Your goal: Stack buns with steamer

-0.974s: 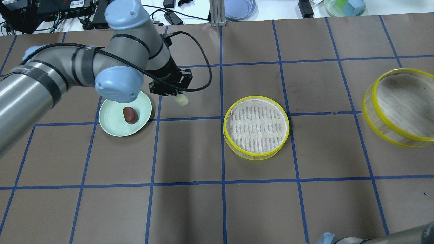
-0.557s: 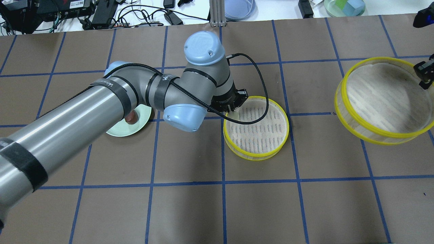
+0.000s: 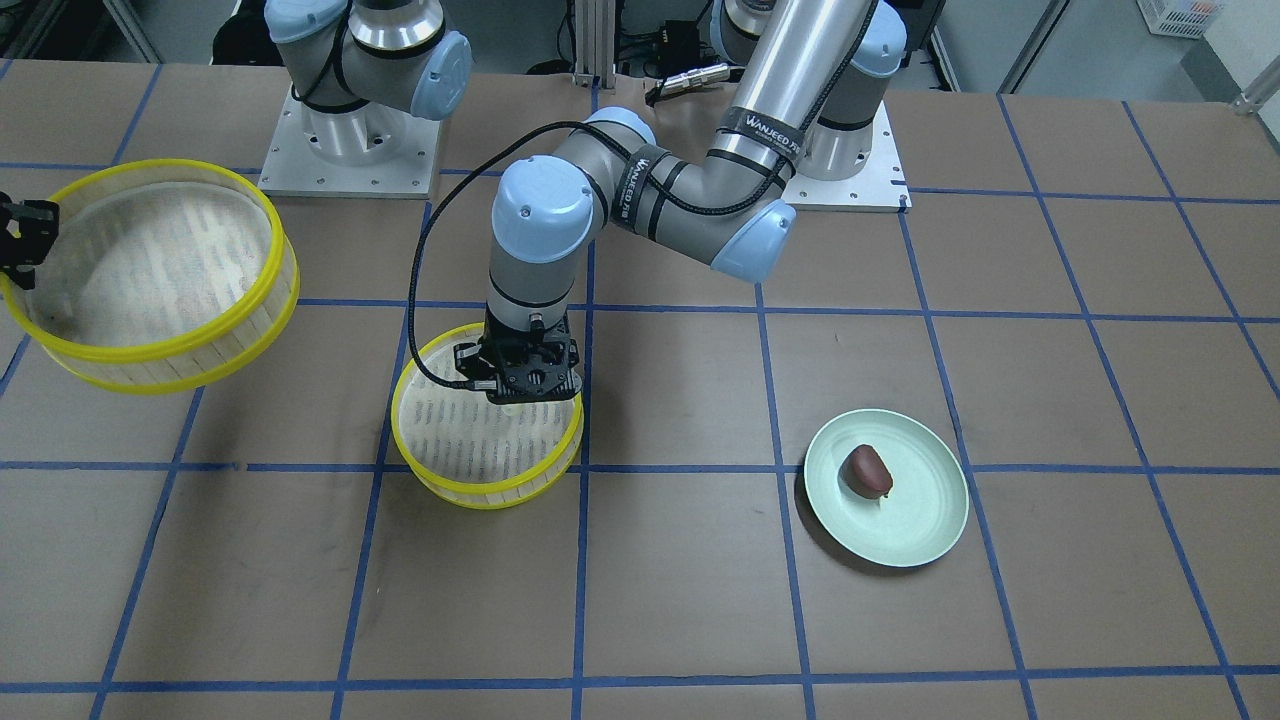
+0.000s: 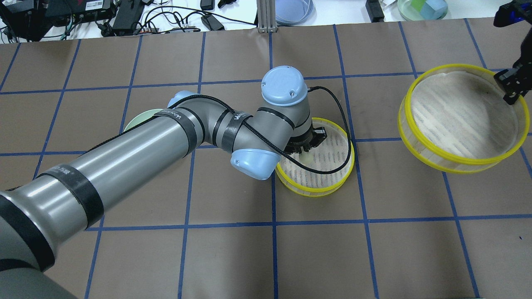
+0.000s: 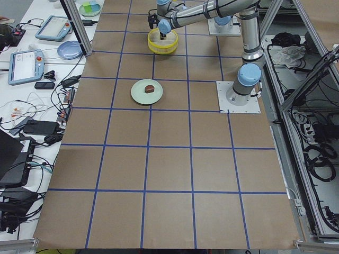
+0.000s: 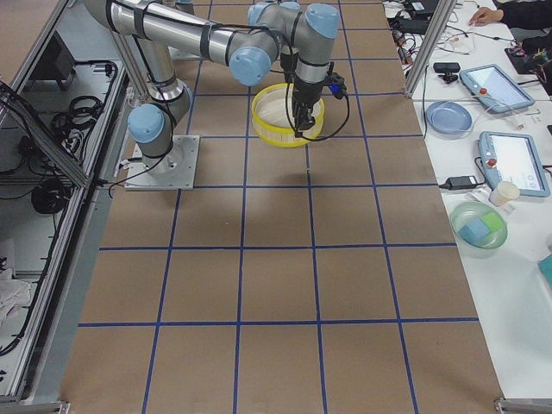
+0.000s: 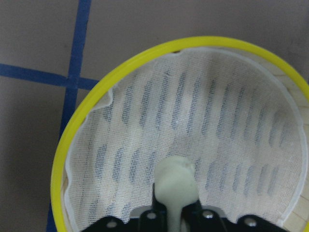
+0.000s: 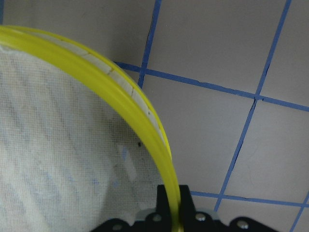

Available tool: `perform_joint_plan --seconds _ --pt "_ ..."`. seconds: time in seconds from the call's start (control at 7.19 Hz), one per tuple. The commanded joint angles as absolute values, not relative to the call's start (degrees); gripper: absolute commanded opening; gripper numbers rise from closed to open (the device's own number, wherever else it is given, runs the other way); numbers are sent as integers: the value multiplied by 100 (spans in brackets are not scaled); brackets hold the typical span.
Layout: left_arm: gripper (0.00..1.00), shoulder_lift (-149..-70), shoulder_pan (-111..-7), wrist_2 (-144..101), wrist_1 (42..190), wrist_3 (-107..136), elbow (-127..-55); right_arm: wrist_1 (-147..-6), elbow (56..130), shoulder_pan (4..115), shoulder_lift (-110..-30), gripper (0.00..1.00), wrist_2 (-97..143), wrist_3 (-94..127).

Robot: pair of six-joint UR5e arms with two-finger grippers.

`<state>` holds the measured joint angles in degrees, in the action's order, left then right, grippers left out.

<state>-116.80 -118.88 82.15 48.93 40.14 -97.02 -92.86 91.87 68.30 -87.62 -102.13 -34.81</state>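
Observation:
My left gripper (image 4: 306, 152) is shut on the pale cream bun (image 7: 175, 186) and holds it low over the cloth-lined yellow steamer base (image 4: 328, 189) in the middle of the table. The wrist view shows the bun just above the cloth, inside the yellow rim (image 7: 72, 145). The dark reddish-brown bun (image 3: 866, 471) lies on the green plate (image 3: 930, 530). In the overhead view my arm hides most of the plate (image 4: 134, 121). My right gripper (image 4: 509, 86) is shut on the rim of a second, deeper yellow steamer ring (image 4: 457, 162) and holds it tilted at the right.
Cables, a blue dish (image 4: 293, 10) and a green container (image 4: 422, 8) lie beyond the far table edge. My left arm spans the table from the left to the steamer base (image 3: 480, 495). Blue tape lines grid the brown tabletop.
My left gripper has carried the cream bun from beside the green plate to over the steamer base. My right gripper has come into view holding the steamer ring and moved it leftward.

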Motion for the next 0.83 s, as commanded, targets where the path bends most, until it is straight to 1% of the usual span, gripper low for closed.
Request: perform_joint_plan --seconds 0.0,0.28,0.56,0.7 --pt "100 -11698 -11909 8218 4852 3990 -9703 -9334 9176 6882 -8623 0 -10152 -3340" --pt "100 -11681 -11909 8209 4834 3999 -9703 -9351 9167 7100 -8360 0 -10029 -3025" --pt "100 -11681 -11909 8209 4825 4052 -9694 -9579 9167 7854 -8026 0 -10011 -2280" --pt "100 -11689 -11909 8200 4825 4052 -9694 -9589 9176 7918 -7929 0 -10011 -2155"
